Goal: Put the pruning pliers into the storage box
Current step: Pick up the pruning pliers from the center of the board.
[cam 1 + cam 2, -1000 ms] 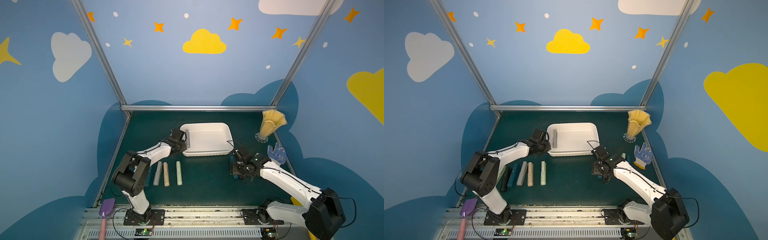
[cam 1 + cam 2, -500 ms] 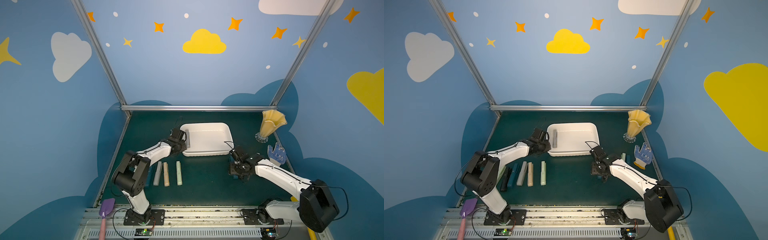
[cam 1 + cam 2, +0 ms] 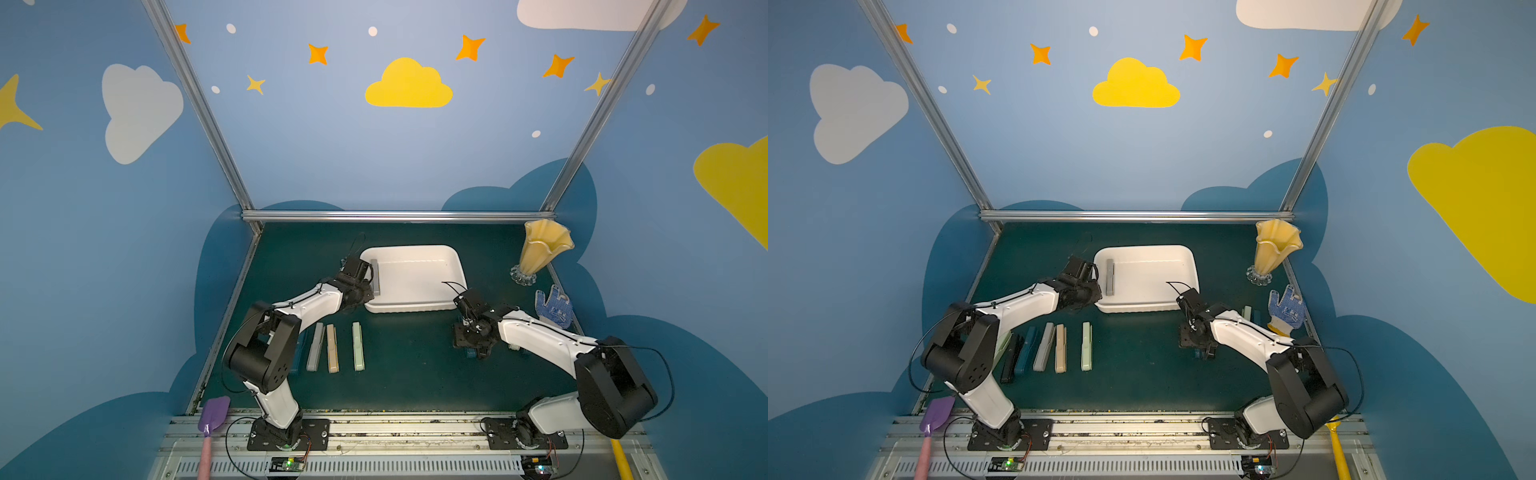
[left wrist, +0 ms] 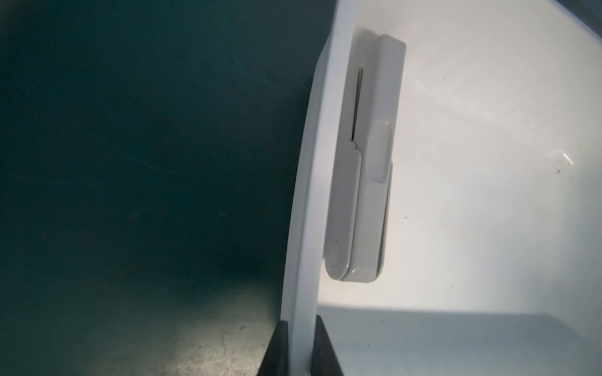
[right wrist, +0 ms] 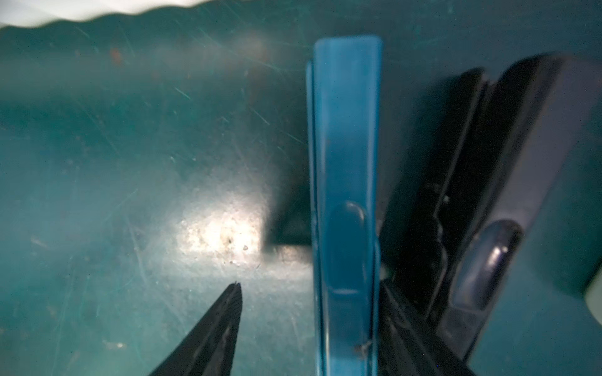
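The left pincer point(image 4: 299, 328) is gripping the left wall of the storage box point(image 4: 309, 195). Its two black fingers are pressing together on the white rim, one outside the box and one inside. In the box, the grey pliers point(image 4: 365, 195) are lying flat along that same left wall. They are just beside the rim and just past the pincer's tips, with a small gap between them and the fingers. Both top views are showing the same thing: the left pincer point(image 3: 360, 277) at the box's left edge and the grey pliers point(image 3: 1109, 277) lengthwise against the inside of that wall.

The right pincer point(image 5: 309, 293) is standing apart and pointing down at the green counter point(image 3: 407, 374), just nearer than the box's near right corner. The blue pliers point(image 5: 345, 162) are lying between its fingers, close against one of them, while bare counter is showing between the pliers and the other finger point(image 5: 224, 312). Neither finger is visibly squeezing them. The black pliers point(image 5: 456, 182) are lying just beside the blue ones, outside the pincer.

On the near left of the counter, a row of pliers point(image 3: 1044, 347) is lying side by side, well apart from both pincers and partly under the left arm.
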Robot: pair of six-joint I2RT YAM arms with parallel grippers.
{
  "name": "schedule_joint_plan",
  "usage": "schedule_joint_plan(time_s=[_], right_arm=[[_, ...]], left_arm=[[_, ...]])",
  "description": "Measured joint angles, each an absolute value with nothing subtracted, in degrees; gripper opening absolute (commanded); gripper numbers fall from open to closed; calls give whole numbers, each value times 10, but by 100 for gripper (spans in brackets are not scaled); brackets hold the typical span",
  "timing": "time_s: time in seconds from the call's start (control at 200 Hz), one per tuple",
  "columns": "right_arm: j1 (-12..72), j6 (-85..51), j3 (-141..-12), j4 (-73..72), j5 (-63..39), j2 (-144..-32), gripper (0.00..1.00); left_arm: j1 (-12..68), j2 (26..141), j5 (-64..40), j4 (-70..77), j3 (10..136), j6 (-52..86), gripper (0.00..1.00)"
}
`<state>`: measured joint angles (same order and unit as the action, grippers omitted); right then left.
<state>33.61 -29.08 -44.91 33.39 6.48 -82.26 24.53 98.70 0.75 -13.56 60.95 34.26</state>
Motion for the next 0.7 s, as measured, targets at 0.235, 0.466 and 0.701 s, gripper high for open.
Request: schedule_joint_plan(time_s=[0.235, 0.466, 0.701], right_arm=[[340, -300, -449, 332, 58, -823, 55], [347, -326, -443, 335, 69, -819, 50], [350, -353, -419, 337, 82, -810, 46]], left_arm=[[245, 987, 8, -136, 609, 342, 14], [245, 987, 8, -136, 610, 340, 14], [245, 987, 8, -139, 612, 338, 14]])
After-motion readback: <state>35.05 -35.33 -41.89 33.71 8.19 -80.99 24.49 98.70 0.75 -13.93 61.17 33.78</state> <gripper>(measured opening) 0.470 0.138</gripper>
